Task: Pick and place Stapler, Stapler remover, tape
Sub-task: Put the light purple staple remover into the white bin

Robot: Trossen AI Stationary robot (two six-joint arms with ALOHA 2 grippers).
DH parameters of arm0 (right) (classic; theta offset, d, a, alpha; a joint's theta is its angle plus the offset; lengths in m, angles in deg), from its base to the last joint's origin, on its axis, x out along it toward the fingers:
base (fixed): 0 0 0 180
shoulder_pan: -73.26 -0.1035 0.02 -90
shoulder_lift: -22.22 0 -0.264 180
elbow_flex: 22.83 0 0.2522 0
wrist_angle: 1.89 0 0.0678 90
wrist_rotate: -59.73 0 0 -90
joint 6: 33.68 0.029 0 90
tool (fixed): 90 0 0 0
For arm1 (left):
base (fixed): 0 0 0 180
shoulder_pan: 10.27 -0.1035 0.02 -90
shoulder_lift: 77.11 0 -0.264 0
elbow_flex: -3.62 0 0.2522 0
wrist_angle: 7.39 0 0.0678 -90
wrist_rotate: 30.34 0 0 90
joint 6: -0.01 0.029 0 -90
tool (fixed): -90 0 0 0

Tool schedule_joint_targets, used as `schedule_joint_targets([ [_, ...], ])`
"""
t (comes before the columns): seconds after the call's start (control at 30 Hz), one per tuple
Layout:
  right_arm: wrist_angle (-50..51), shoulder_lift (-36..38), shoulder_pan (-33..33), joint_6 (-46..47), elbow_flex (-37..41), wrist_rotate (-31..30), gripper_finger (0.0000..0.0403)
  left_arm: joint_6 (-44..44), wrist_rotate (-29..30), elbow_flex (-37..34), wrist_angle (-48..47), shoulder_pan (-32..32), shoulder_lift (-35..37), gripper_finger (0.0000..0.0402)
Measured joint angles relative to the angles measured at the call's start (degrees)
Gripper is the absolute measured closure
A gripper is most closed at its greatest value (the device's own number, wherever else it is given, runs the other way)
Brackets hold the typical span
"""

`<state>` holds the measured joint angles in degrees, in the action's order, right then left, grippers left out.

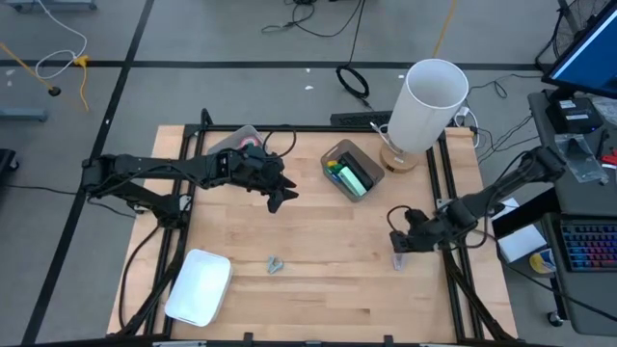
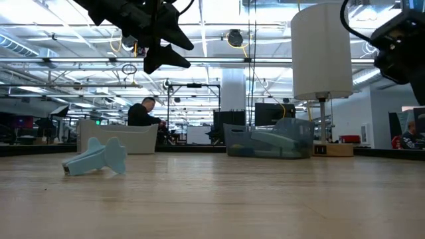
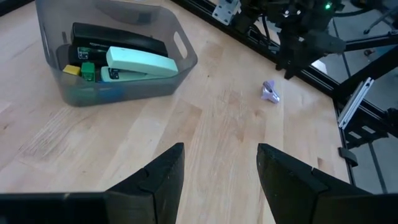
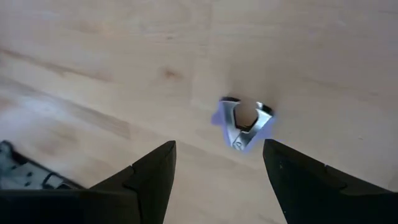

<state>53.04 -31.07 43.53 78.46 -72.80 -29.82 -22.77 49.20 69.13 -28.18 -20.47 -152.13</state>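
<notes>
The right wrist shows the open, empty right end effector (image 4: 217, 171) over the staple remover (image 4: 244, 124).

Overhead, table-level and two wrist views, all sharing one wooden table (image 1: 318, 241).

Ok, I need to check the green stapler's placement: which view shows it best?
Left wrist view: the green stapler lies plainly in the grey bin. The high view shows it from farther off, the low view only dimly through the bin wall, and the right wrist view not at all.
</notes>
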Motion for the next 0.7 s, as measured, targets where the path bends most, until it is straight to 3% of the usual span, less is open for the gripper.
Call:
schedule_joint_targets([
  [0.2,-0.2,-4.5,0.0,1.2,0.0,5.7,0.0165,0.0,0.0,0.0,-0.1,0.0,0.0,0.0202],
  [0.5,-0.6,-9.5,0.0,1.2,0.0,5.6,0.0169,0.2,0.0,0.0,-0.1,0.0,0.0,0.0202],
  [0.7,-0.1,-11.9,0.0,1.2,0.0,5.4,0.0205,0.2,0.0,0.0,-0.2,0.0,0.0,0.0202],
])
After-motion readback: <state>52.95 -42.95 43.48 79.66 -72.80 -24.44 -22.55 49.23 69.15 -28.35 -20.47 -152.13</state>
